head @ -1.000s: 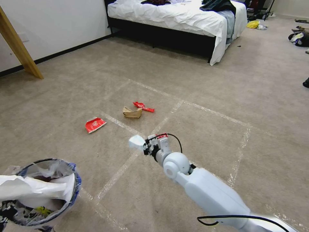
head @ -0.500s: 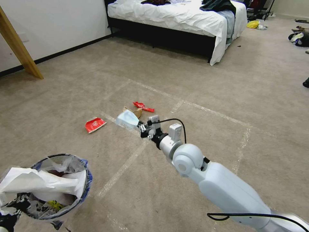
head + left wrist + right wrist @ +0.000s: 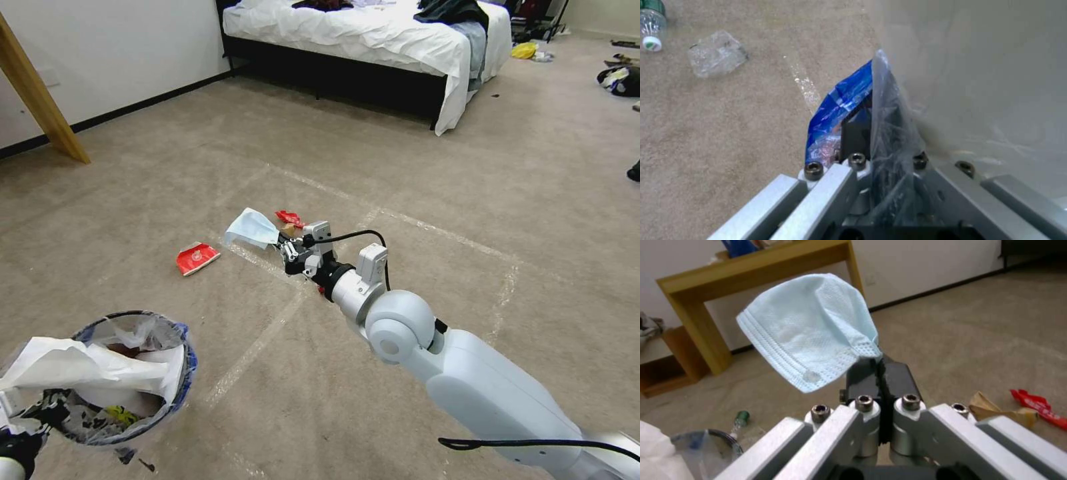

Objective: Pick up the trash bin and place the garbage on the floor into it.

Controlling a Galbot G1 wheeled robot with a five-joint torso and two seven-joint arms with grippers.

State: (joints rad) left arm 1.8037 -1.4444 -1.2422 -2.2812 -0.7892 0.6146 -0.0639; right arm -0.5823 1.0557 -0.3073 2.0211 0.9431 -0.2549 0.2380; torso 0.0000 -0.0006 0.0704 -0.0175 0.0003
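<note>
Head view, left to right. The trash bin (image 3: 127, 373), lined with crinkled clear plastic and holding white paper (image 3: 73, 367), hangs above the floor (image 3: 167, 167) at lower left. The left gripper (image 3: 867, 133) holds it, its fingers (image 3: 853, 133) clamped on the bin's rim and liner, as the left wrist view shows; that view also takes in a clear plastic bottle (image 3: 651, 26) and a crumpled clear wrapper (image 3: 716, 53) lying on the carpet. A flattened red paper carton (image 3: 197, 258) lies on the floor beside a tape line. Toward the centre, the right gripper (image 3: 283, 248), raised off the floor on the outstretched right arm, has its fingers (image 3: 862, 371) pressed together on one corner of a pale blue mask (image 3: 251, 229). Beyond the gripper, brown paper (image 3: 996, 411) and a red wrapper (image 3: 290, 217) lie together on the carpet
</note>
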